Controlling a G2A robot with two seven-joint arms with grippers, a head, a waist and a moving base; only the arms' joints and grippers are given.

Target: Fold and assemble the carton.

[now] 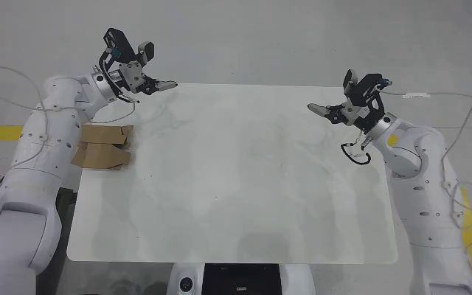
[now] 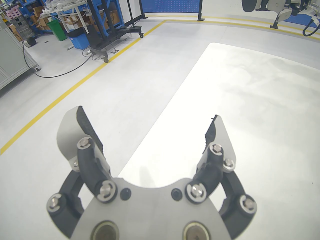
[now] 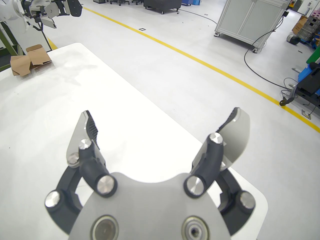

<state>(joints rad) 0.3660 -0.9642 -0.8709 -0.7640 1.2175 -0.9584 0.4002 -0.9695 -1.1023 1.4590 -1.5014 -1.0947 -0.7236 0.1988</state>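
Carton (image 1: 103,146) lies collapsed at the table's (image 1: 236,184) nine o'clock edge. The left gripper (image 2: 147,117) and right gripper (image 3: 162,116) hover clear, fingers spread, seemingly poised to start.

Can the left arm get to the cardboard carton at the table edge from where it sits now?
Probably yes. The flattened carton lies at the table edge on that arm's side, with nothing on it. The left gripper is empty, jaws open, though it would need to swing back toward it.
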